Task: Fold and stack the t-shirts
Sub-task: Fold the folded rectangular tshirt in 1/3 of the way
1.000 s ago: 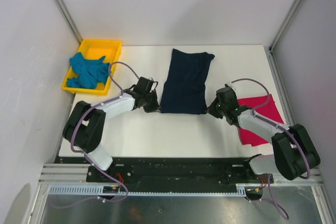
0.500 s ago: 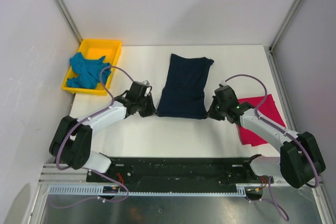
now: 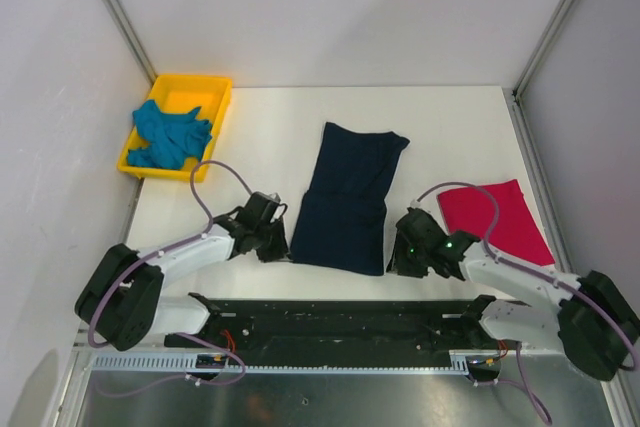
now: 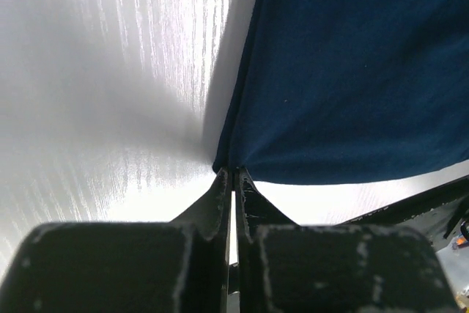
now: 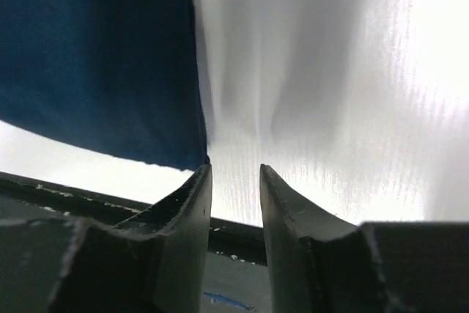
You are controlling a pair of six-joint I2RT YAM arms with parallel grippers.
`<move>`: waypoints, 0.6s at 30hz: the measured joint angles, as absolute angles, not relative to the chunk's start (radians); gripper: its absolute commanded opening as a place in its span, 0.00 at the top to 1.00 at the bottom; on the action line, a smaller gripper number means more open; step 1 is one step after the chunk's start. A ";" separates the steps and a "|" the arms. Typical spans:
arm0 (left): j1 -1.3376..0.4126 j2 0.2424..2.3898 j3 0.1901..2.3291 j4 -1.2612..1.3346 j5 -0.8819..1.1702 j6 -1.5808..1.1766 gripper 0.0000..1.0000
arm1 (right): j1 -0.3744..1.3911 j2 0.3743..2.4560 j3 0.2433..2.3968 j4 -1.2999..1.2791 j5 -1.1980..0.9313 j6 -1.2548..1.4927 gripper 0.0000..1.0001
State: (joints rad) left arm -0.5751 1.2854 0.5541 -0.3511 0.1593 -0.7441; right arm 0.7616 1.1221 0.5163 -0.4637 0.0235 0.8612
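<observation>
A folded navy t-shirt (image 3: 350, 197) lies lengthwise in the middle of the table. My left gripper (image 3: 280, 250) is at its near left corner, and in the left wrist view the gripper (image 4: 233, 174) is shut on the tip of that navy t-shirt (image 4: 352, 71). My right gripper (image 3: 393, 265) sits at the near right corner. The right wrist view shows this gripper (image 5: 234, 170) open with bare table between its fingers, the navy t-shirt (image 5: 95, 49) just touching the left fingertip. A crimson-pink t-shirt (image 3: 495, 222) lies flat at the right. A teal t-shirt (image 3: 168, 137) is bunched in the tray.
The yellow tray (image 3: 215, 87) stands at the back left corner. A black rail (image 3: 340, 317) runs along the table's near edge, just behind both grippers. White walls and metal posts close in the table on three sides.
Both arms have drawn back toward the near edge, dragging the navy t-shirt with them. The right gripper has opened and let go of its corner. The left stays shut.
</observation>
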 measured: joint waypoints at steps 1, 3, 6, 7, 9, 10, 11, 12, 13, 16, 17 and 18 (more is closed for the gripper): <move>-0.575 1.280 0.551 -0.353 0.159 -0.745 0.87 | 0.760 1.091 0.515 -0.486 0.027 0.865 0.61; -0.576 1.271 0.551 -0.354 0.157 -0.751 0.77 | 0.745 1.013 0.517 -0.522 0.038 0.865 0.65; -0.576 1.249 0.551 -0.356 0.151 -0.751 0.70 | 0.696 0.916 0.542 -0.561 0.045 0.864 0.68; -0.576 1.239 0.551 -0.359 0.149 -0.752 0.69 | 0.682 0.902 0.556 -0.559 0.046 0.863 0.69; -0.576 1.225 0.551 -0.365 0.140 -0.751 0.68 | 0.669 0.904 0.580 -0.539 0.044 0.863 0.71; -0.576 1.219 0.552 -0.373 0.133 -0.750 0.68 | 0.669 0.924 0.594 -0.523 0.043 0.862 0.72; -0.576 1.213 0.556 -0.385 0.125 -0.748 0.68 | 0.671 0.952 0.611 -0.500 0.039 0.861 0.73; -0.576 1.208 0.562 -0.401 0.114 -0.746 0.69 | 0.675 0.991 0.630 -0.474 0.036 0.860 0.73; -0.576 1.203 0.570 -0.415 0.104 -0.741 0.69 | 0.680 1.037 0.649 -0.445 0.033 0.858 0.73; -0.576 1.180 0.607 -0.458 0.069 -0.731 0.71 | 0.692 1.178 0.701 -0.365 0.017 0.849 0.74; -0.576 1.175 0.620 -0.466 0.060 -0.728 0.72 | 0.693 1.213 0.715 -0.347 0.010 0.845 0.74; -0.576 1.171 0.638 -0.474 0.054 -0.725 0.74 | 0.695 1.255 0.735 -0.329 0.002 0.841 0.74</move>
State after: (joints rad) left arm -0.5762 1.1709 0.6380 -0.4744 0.0540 -0.7250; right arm 0.6949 1.2552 0.7353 -0.3290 0.0025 0.8406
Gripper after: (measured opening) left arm 0.296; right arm 0.261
